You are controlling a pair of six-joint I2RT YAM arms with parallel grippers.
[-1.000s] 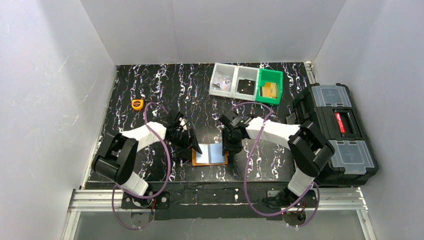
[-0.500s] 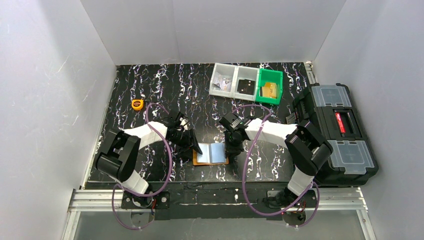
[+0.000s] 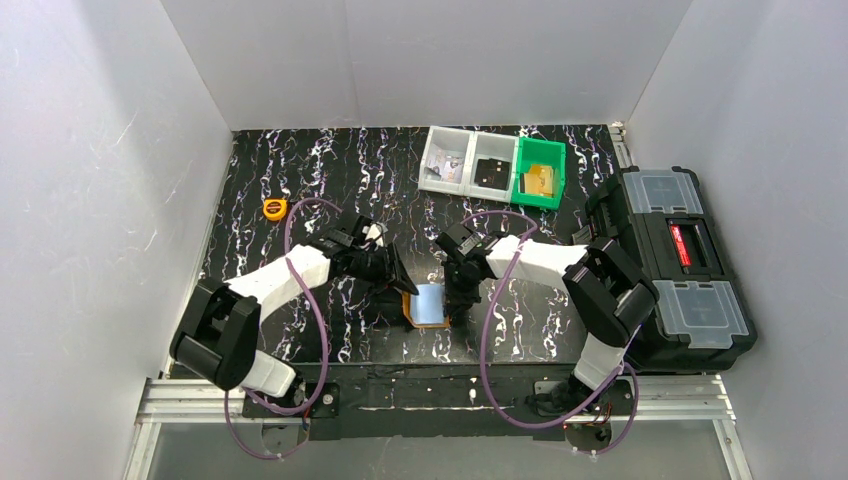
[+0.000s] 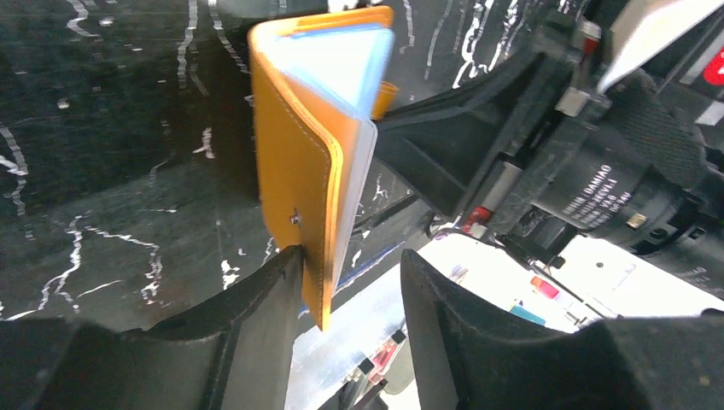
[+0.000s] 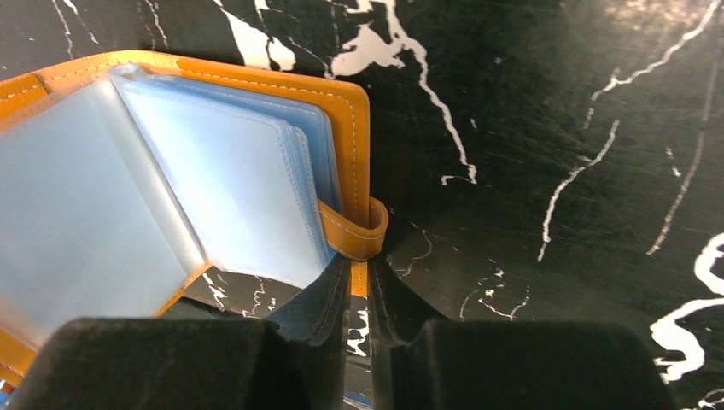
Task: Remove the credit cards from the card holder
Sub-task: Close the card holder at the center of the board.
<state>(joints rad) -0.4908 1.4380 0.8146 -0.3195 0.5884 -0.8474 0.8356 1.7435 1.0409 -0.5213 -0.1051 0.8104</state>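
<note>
The orange card holder [image 3: 409, 312] lies near the table's front edge, its left cover raised upright. Its clear pockets [image 3: 428, 303] are pale blue. In the left wrist view the raised cover [image 4: 294, 154] stands between my left gripper's [image 4: 350, 260] fingers. It rests against the left finger, with a gap to the right one, so the jaws are open. My left gripper [image 3: 398, 283] is at the holder's left side. My right gripper [image 5: 359, 273] is shut on the holder's orange right edge [image 5: 352, 128], just below the closure tab [image 5: 354, 235], and appears at the holder's right side in the top view [image 3: 458, 300].
A yellow-orange tape measure [image 3: 274, 208] lies at the back left. Two clear bins [image 3: 470, 160] and a green bin [image 3: 540, 172] hold small parts at the back. A black toolbox [image 3: 672, 265] stands along the right side. The table's front edge is just in front of the holder.
My left gripper has moved right and tipped the holder's left cover from flat to upright, so the holder looks narrower. Both grippers' jaws have narrowed, and the right one has closed on the right edge.
</note>
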